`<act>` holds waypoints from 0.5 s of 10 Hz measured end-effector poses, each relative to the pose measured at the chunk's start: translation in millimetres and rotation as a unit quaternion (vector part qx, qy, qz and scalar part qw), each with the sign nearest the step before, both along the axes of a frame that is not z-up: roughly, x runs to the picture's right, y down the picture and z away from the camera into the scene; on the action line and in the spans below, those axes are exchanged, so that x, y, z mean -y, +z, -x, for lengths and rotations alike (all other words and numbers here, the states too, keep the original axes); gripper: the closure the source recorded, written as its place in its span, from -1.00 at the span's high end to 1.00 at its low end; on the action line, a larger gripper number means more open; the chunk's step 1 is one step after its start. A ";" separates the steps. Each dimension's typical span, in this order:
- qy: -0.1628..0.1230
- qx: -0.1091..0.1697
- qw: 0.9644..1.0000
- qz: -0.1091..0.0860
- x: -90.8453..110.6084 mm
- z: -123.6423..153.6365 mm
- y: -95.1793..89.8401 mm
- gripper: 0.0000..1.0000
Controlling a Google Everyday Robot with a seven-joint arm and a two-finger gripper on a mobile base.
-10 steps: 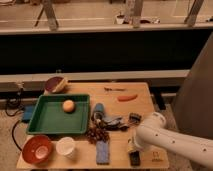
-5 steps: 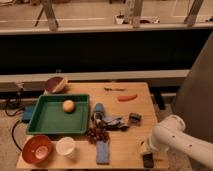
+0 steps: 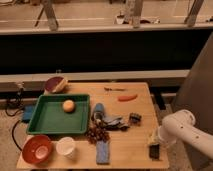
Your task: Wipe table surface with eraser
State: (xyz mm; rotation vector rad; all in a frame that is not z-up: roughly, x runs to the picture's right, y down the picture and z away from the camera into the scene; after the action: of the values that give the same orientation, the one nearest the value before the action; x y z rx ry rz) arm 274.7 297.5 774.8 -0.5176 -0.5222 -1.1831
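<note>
The table surface (image 3: 142, 107) is a light tan wooden top filling the middle of the camera view. The eraser (image 3: 154, 152) is a small dark block resting on the table at its front right corner. My gripper (image 3: 153, 141) reaches in from the right on the white arm (image 3: 179, 131) and stands directly over the eraser. It is shut on the eraser's top and presses it against the wood.
A green tray (image 3: 47, 122) holding an orange ball (image 3: 68, 105) lies at the left. In front are a red bowl (image 3: 37, 148), a white cup (image 3: 65, 146) and a blue strip (image 3: 102, 151). Grapes (image 3: 96, 133), a dark clip (image 3: 134, 118) and a carrot (image 3: 127, 97) lie mid-table.
The gripper and eraser have slid right along the table's front part, toward the front right corner. The arm has drawn back to the right. The other objects have not moved.
</note>
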 end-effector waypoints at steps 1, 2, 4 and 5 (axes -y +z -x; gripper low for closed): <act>0.001 0.001 1.000 -0.004 6.1 6.0 2.5 -1.00; -0.004 0.004 1.000 -0.009 10.6 17.3 3.9 -1.00; -0.024 0.020 0.999 -0.011 13.0 51.1 5.3 -1.00; -0.037 0.031 0.999 -0.013 13.7 71.9 4.7 -1.00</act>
State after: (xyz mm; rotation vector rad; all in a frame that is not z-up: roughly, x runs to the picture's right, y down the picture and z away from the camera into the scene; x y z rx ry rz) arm 202.8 283.8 779.5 -0.4824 -0.5453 -1.2776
